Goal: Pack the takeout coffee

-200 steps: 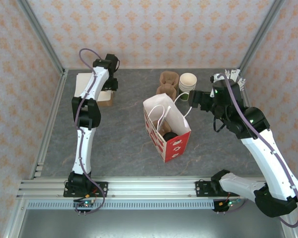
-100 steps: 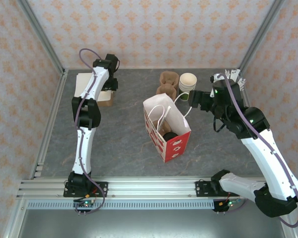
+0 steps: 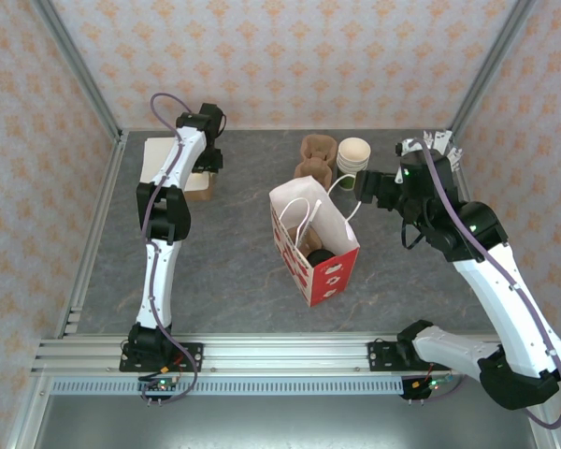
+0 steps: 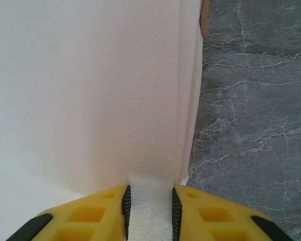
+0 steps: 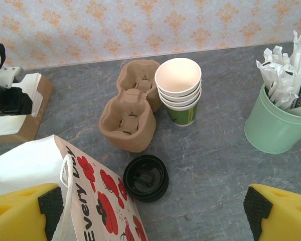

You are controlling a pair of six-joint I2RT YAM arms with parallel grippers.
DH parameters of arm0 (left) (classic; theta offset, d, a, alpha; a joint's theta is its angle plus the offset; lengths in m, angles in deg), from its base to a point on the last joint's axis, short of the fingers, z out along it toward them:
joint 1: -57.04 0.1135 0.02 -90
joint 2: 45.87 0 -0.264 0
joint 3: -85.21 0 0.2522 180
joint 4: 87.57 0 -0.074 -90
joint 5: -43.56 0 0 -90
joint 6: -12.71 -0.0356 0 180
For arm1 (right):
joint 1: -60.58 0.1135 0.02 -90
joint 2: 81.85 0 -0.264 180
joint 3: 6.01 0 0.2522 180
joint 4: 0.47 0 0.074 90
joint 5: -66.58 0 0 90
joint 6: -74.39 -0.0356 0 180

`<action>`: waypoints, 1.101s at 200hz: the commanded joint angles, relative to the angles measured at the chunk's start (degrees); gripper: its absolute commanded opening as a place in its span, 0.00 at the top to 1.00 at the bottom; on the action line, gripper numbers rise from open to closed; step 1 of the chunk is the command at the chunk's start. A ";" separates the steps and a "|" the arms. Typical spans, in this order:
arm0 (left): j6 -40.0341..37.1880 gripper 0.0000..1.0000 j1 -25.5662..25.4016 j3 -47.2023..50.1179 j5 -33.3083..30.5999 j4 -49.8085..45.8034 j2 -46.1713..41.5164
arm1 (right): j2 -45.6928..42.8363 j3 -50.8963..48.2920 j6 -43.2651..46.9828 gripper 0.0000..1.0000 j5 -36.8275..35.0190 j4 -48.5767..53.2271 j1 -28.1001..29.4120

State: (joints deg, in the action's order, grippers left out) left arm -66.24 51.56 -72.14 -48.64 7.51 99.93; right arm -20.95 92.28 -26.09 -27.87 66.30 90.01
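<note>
The left gripper (image 4: 149, 203) sits low over a stack of white napkins (image 4: 90, 100) at the far left of the bench (image 4: 251, 125). Its jaws are narrowed around a fold of napkin, and I cannot tell whether they pinch it yet. The right gripper (image 5: 151, 208) is released, with its jaws spread wide. The poppy-printed bag (image 5: 103, 198) stands open against its left finger. Spare black lids lie on the bench just ahead of this gripper, between its fingers and slightly left of centre. The coffee is in the bag, not beside it, with its black lid facing up. Beyond the spare lids lies a brown pulp carrier (image 5: 128, 120), and a stack of lidless cups (image 5: 179, 85) stands just right of that. Ahead and to the right of the gripper is a pale green holder (image 5: 271, 133) of white wrapped sticks.
</note>
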 commanded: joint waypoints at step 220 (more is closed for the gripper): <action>-1.46 1.00 1.54 -2.70 0.14 -1.50 -7.52 | 0.31 -0.07 0.11 0.06 -0.03 -0.74 -0.50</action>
State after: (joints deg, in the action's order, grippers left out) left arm -66.57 52.33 -73.06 -48.37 7.40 99.34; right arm -20.40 92.28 -26.07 -26.49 65.91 89.99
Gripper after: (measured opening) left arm 0.050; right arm 0.942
